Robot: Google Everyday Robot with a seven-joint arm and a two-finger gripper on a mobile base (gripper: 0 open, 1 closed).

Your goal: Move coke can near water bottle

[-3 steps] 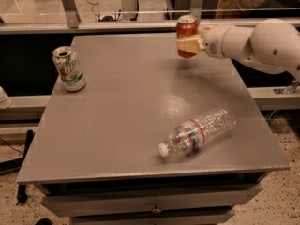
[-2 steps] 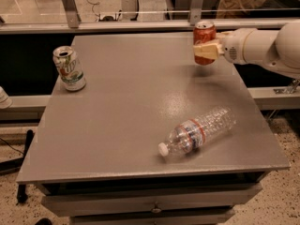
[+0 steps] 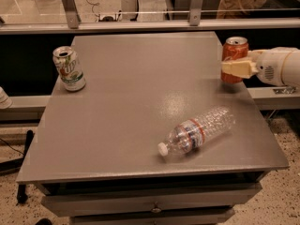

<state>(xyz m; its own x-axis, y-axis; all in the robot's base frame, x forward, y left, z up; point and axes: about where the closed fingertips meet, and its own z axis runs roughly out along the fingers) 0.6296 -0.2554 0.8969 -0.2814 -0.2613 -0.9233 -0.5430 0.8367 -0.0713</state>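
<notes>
Clear plastic, the water bottle lies on its side on the grey table, nearer the camera than the gripper and apart from it. The gripper, at the table's right edge, pinches the upright coke can in its cream jaws, so the grasp looks done, while only the release remains. The white and green can stands well off across the table from the gripper.
</notes>
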